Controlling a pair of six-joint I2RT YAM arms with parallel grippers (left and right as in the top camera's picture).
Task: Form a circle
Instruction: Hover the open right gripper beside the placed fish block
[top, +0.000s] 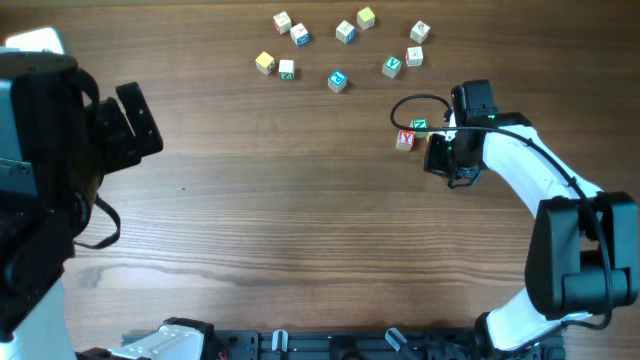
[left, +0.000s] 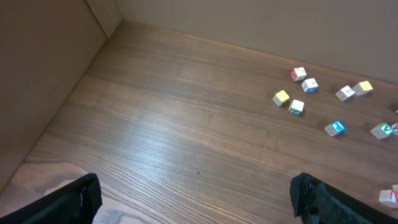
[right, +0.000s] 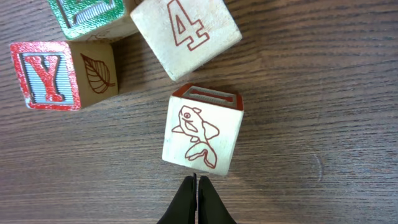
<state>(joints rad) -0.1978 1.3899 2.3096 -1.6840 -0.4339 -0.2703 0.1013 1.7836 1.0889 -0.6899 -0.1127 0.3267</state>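
Pointing shut, empty tips at the fish cube (right: 202, 134), the right gripper (right: 196, 183) seems set to push it into the half-formed circle (top: 410, 135) beside the Y cube (right: 59, 74), right of the tabletop's middle; the left gripper (top: 133, 118) hangs wide open, empty.

The circle (top: 412, 132) is a tight, unclosed cluster of pale wooden cubes on the surface: a red Y cube (right: 62, 74), a green-printed cube (right: 93, 15), a tilted 4 cube (right: 186, 37) and a fish cube (right: 202, 134) just beside it.
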